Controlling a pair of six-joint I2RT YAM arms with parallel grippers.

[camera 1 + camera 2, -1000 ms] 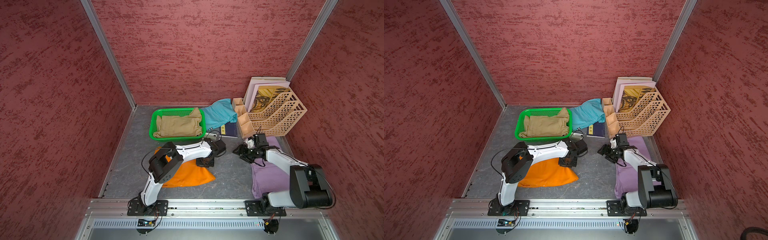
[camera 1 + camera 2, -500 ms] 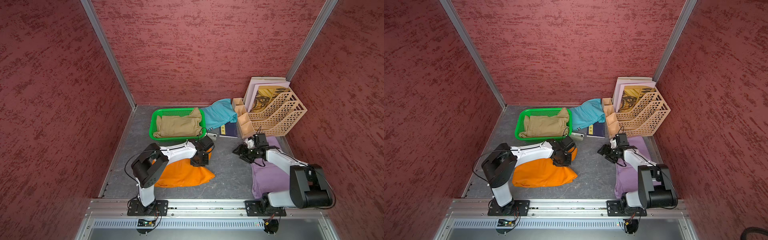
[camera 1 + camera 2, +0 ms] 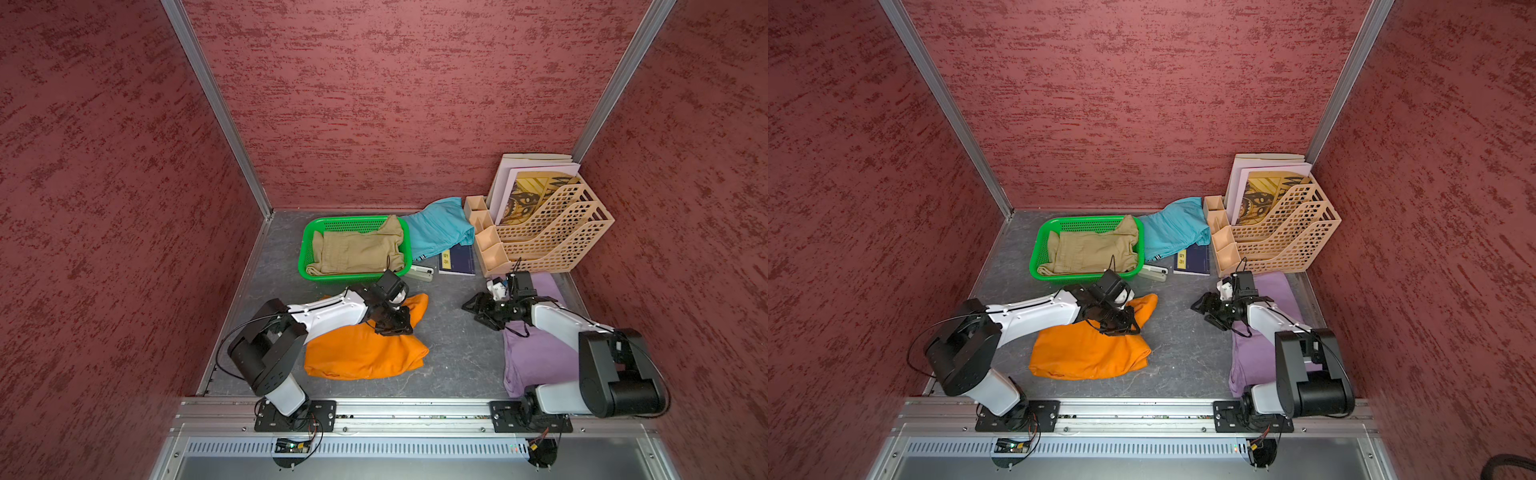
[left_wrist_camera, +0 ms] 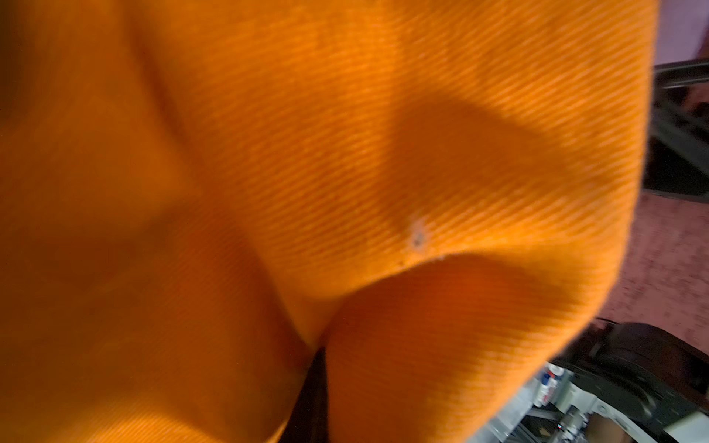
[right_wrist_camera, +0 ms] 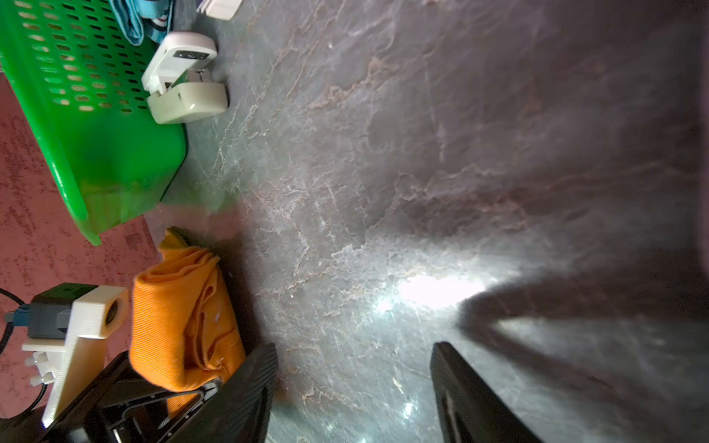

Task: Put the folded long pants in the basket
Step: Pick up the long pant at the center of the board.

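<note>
On the grey table (image 3: pixel 453 345), near its middle, the left gripper (image 3: pixel 394 327) is closed tight on a raised fold of the orange pants (image 3: pixel 361 353), which lie just in front of the green basket (image 3: pixel 328 275). The khaki pants (image 3: pixel 357 251) lie inside that basket. The teal pants (image 3: pixel 436 228) lie beside it, and the lilac pants (image 3: pixel 536 353) in front of the beige file rack (image 3: pixel 548 232). The right gripper (image 3: pixel 478 311) hangs over bare table, its jaws wide apart and holding nothing.
</note>
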